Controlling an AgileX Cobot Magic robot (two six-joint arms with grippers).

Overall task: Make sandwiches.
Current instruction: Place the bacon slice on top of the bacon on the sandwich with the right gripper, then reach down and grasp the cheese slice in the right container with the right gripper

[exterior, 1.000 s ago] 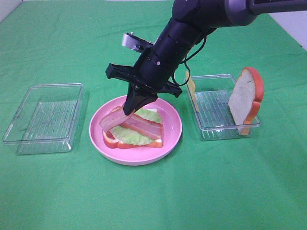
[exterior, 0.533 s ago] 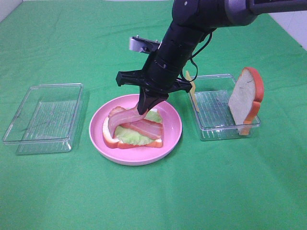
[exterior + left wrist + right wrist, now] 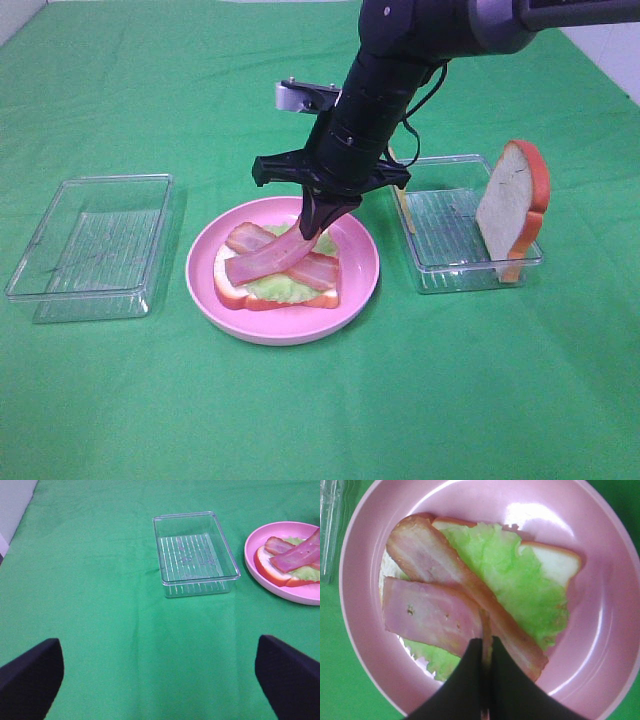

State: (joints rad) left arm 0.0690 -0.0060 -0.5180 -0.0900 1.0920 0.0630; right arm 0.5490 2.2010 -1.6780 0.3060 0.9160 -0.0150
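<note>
We find right fingers (image 3: 313, 214) clenched on upper bacon strip (image 3: 262, 261). Its near end is raised over plate (image 3: 357, 290); rest lies across second strip (image 3: 318, 268), lettuce (image 3: 275, 288), bread (image 3: 228, 291). Judged mid-placement. Left fingers (image 3: 30, 675) spread, idle, left of plate.

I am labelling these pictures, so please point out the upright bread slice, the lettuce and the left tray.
Upright bread slice (image 3: 505, 205): exterior high view, on its white face.
Lettuce (image 3: 515, 575): right wrist view, on the bare leaf.
Left tray (image 3: 192, 555): left wrist view, on its ribbed floor.
</note>
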